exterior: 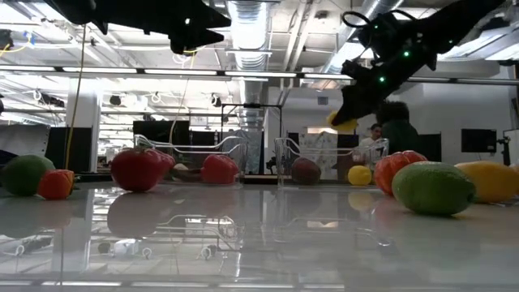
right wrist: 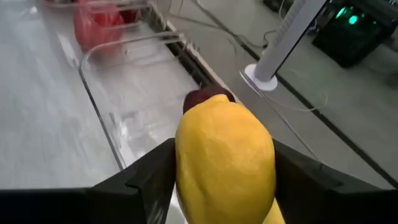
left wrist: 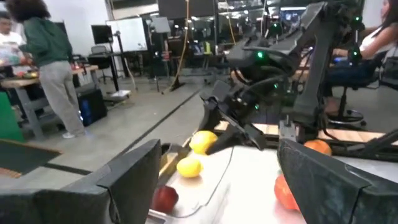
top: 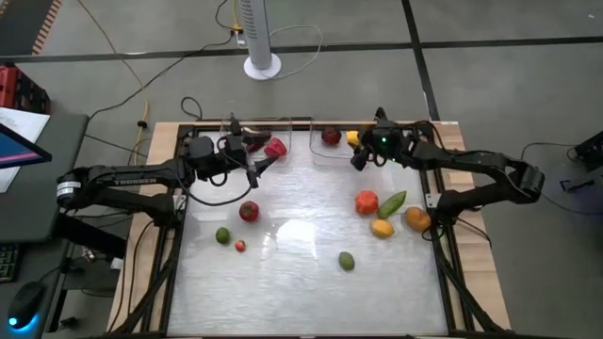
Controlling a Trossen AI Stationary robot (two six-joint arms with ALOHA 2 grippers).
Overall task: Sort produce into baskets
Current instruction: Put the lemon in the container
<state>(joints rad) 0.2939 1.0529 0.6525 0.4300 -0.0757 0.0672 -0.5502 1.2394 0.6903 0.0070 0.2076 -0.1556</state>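
My right gripper (right wrist: 225,193) is opening around a yellow lemon (right wrist: 225,158) above the right clear bin (right wrist: 134,93); it also shows in the low view (exterior: 345,123) and the left wrist view (left wrist: 203,142). That bin holds a dark red fruit (top: 331,136) and another lemon (left wrist: 188,167). The left bin (top: 247,127) holds a red pepper (top: 276,148) and a dark piece. My left gripper (top: 259,168) is open and empty, just near of the left bin. My right gripper has the lemon's two sides (right wrist: 183,168) between its two fingers, which lie across its middle. The fingers slant down from the table's right side. The lemon is lifted clear, high above the right bin's floor.
On the table lie a red tomato (top: 249,211), a lime (top: 222,235), a small red fruit (top: 239,246), a green fruit (top: 347,261), and at the right a red-orange tomato (top: 366,202), a green pepper (top: 392,201), a yellow-orange fruit (top: 382,227) and an orange one (top: 416,219). People are in the room behind.
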